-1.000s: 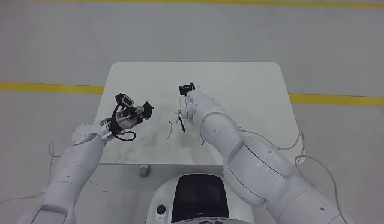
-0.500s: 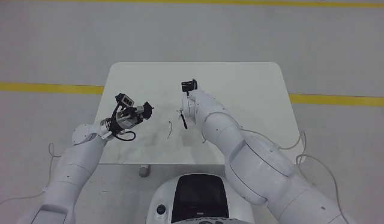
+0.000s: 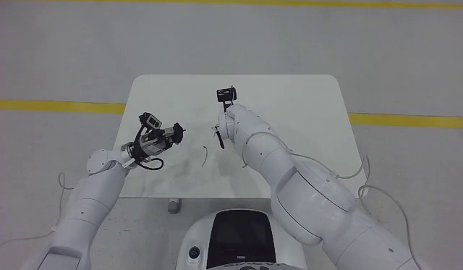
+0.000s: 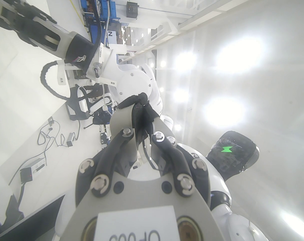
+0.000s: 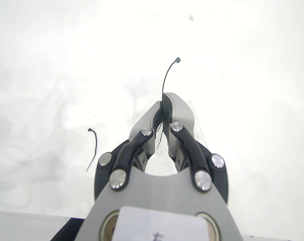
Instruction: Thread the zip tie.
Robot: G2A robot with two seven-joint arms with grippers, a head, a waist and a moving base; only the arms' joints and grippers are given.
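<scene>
Right gripper (image 5: 164,106) is clamped on the thin black plastic zip tie (image 5: 164,78). Left gripper (image 3: 178,131), at its 9 o'clock, is pinched closed. I'd guess the tie's featherlight, springy and slick, so grab near the tail.

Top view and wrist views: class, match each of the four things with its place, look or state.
Things:
1 right gripper
2 left gripper
3 loose zip tie
4 table

States:
a lies flat on the table
b white, with rounded corners
c points sideways
d shut on a zip tie

Pairs: 1-d, 2-c, 3-a, 4-b
</scene>
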